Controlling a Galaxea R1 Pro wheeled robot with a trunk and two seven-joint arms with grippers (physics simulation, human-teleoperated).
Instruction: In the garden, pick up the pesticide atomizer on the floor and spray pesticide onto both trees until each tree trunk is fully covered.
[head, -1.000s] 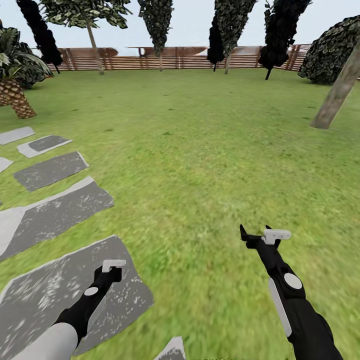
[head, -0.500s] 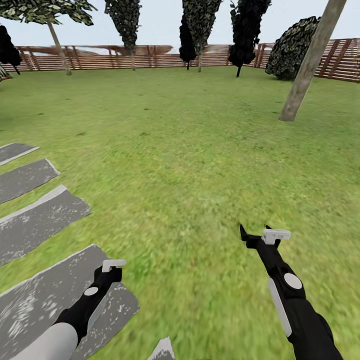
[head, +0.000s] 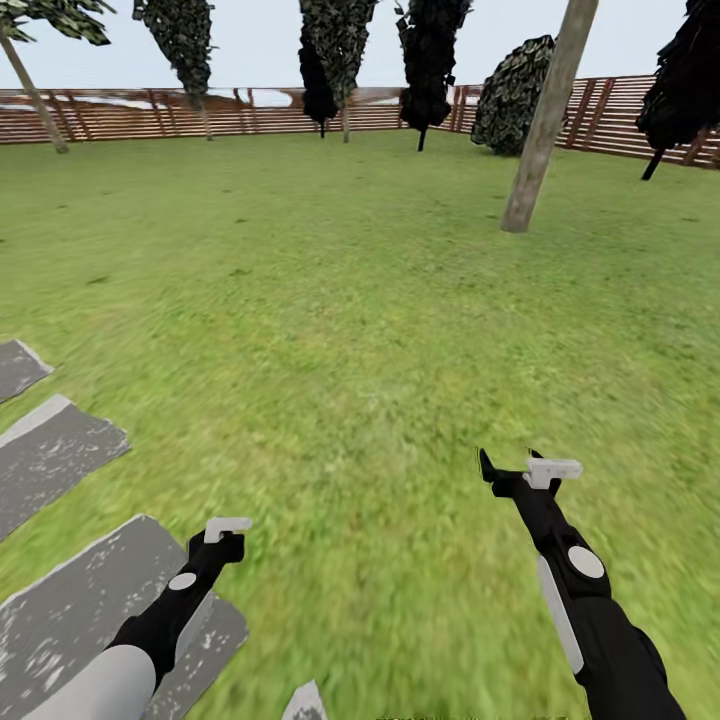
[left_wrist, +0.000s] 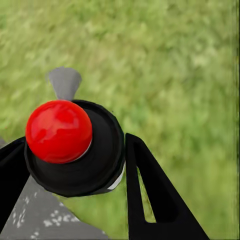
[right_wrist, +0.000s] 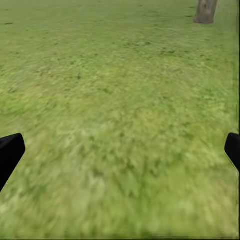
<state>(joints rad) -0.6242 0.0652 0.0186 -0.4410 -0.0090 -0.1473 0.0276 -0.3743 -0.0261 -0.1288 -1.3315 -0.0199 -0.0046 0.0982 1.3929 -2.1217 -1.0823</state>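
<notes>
Atomizer sits gripped in left gripper (red cap toward the wrist cam), low by the stepping stones. Step: transit to trees. Next: close on pale trunk, aim nozzle. Right gripper open, empty.

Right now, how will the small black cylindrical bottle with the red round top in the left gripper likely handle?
The black bottle looks rigid and probably light: thin fingers bracket it undeformed. Its round, smooth wall may twist or slip in the left gripper, and would likely roll if dropped on grass.
</notes>
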